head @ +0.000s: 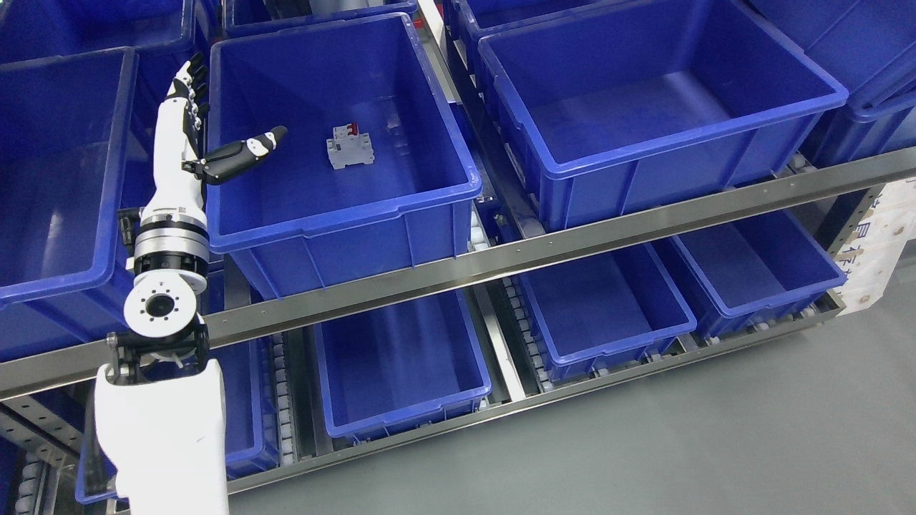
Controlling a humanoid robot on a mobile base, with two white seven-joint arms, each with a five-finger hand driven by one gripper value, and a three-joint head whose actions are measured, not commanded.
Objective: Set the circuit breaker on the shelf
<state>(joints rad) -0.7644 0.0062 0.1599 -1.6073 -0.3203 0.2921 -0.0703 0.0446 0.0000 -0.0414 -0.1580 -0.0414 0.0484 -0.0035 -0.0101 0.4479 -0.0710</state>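
Small grey plastic circuit breaker with red switch point(350, 146) lies on floor of large blue plastic bin point(429, 187) on upper tier of steel shelf point(572, 239) (nothing else inside). White left hand point(187, 121) raised at bin's left rim, fingers spread, black thumb over bin, holding nothing, apart from breaker. Neighbouring blue bin point(715, 136) empty.

I see the circuit breaker point(350, 147) lying inside the middle bin point(343, 214) on the upper shelf rail point(572, 239); my left hand point(197, 125) is at that bin's left rim, another bin point(658, 143) sits right, more bins below
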